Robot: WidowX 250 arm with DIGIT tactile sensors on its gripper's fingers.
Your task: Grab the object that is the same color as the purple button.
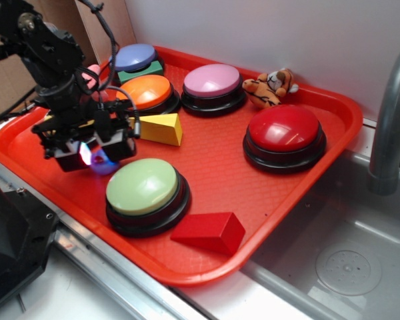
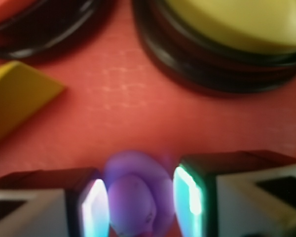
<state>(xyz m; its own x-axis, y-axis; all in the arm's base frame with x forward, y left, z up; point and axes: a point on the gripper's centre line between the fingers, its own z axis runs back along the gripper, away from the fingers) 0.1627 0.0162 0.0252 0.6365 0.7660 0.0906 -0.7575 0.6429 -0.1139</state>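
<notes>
Gripper (image 2: 140, 200), low over red tray (image 1: 213, 150): fingers (image 2: 91, 207) narrowed to purple duck (image 2: 133, 197) between them, contact unclear; green button (image 1: 145, 185) at four o'clock; lilac button (image 1: 212, 80) well apart.

The black arm comes in from the upper left and bends down over the left side of the tray, cables looping along its upper links. The wrist points straight down, and the hand (image 1: 97, 155) sits low, close to the tray floor near its left edge. In the wrist view the two fingers (image 2: 91, 210) stand a little apart, their inner pads glowing, and they seem to press on the small purple duck (image 2: 133, 202) between them, though the blur leaves contact uncertain.
</notes>
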